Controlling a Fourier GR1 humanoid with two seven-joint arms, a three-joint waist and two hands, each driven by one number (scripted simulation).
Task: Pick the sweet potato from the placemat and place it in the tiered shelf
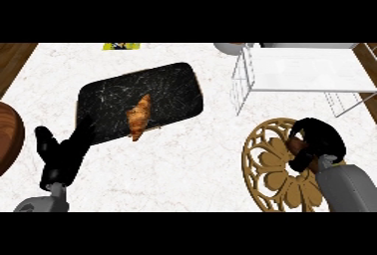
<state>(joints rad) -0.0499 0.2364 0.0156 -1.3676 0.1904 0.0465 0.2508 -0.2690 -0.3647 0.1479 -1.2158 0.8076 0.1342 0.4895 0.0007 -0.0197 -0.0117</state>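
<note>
Fingers of right hand (318, 142) curl round the sweet potato (296, 145) (brownish) — over the lacy gold placemat (269, 164).

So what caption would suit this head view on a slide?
Right hand curls over the sweet potato on the placemat, beside the tiered shelf.

The right hand (318, 142) curls over the sweet potato (295, 145) and hides most of it; only a brown patch shows at the fingers' left. Under the hand and forearm, the placemat's (267, 164) right part is covered, and its lower rim is cut off. Beyond the hand, the shelf (302, 74) runs off the top edge.
</note>
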